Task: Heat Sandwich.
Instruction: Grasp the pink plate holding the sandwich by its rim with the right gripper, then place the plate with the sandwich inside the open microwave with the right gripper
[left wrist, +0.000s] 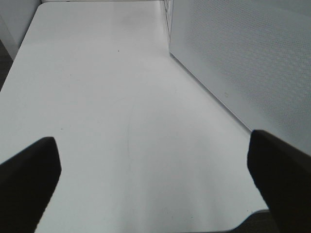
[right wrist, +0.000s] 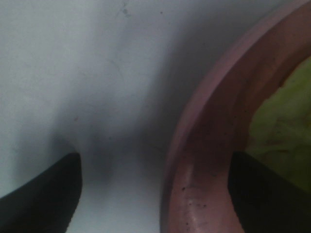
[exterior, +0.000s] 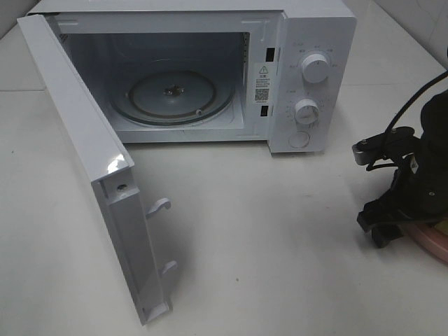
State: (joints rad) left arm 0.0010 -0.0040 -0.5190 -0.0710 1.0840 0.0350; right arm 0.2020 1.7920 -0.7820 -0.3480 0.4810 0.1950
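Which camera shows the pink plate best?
The right wrist view: the rim of the pink plate fills it close up. The exterior high view catches only a sliver at its right edge, behind the right arm. The left wrist view shows none.

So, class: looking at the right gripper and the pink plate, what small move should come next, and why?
Probably close the right gripper on the pink plate's rim. Its fingers straddle that rim, one over the table, one inside beside the sandwich, not yet pinching. The microwave door stands open and the turntable is bare.
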